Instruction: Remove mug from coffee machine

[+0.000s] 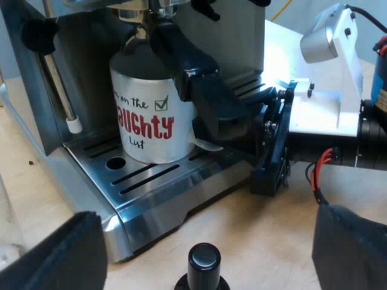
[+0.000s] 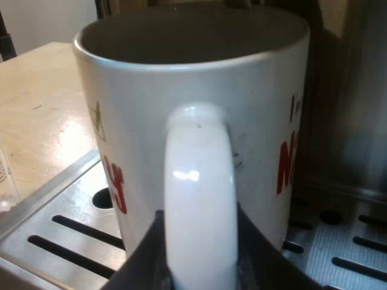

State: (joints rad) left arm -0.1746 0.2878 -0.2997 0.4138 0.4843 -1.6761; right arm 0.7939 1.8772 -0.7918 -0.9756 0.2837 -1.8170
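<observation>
A white mug (image 1: 145, 115) with red "naughty list" lettering stands on the espresso machine's drip tray (image 1: 151, 181), under the spouts. My right gripper (image 1: 227, 124) reaches in at the mug's handle. In the right wrist view its black fingers (image 2: 148, 257) hug both sides of the white handle (image 2: 199, 199), shut on it near the bottom. The mug (image 2: 181, 78) rests on the slotted tray (image 2: 60, 235). My left gripper (image 1: 207, 214) hangs back from the machine, open, with its padded fingers (image 1: 57, 257) wide apart and holding nothing.
A tamper with a black knob (image 1: 204, 260) stands on the wooden table between my left fingers. A dark handle (image 1: 181, 54) juts from the machine's front over the mug. The steam wand (image 1: 63, 96) hangs beside the mug. A clear glass (image 2: 5, 181) stands by the tray's edge.
</observation>
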